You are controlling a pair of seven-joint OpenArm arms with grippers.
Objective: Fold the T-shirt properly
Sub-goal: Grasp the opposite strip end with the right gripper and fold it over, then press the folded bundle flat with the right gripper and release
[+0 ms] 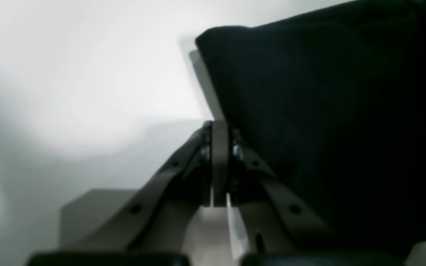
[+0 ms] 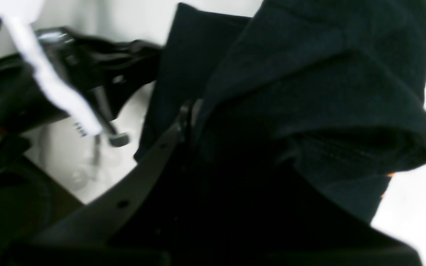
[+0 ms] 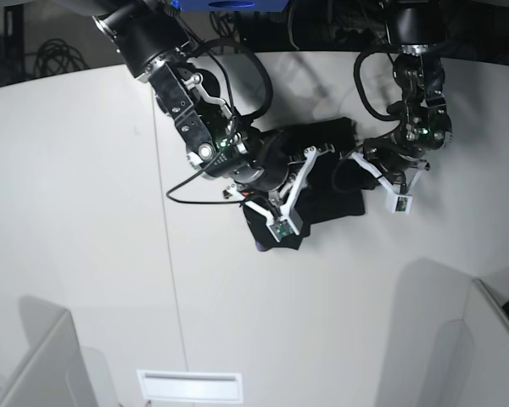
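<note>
Black cloth of the T-shirt [image 3: 322,182], bunched at centre frame on the white surface [image 3: 85,212], is pinched by the right gripper [image 2: 190,111] while the left gripper [image 1: 218,162] is pressed together beside it, so the fold should be laid evenly.

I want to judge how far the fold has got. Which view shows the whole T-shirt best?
The base view: only there does the T-shirt show as one bunched black mass on the table between both arms. Each wrist view shows just a blurred dark fold close up; the right wrist's adds slivers of orange and purple print.
</note>
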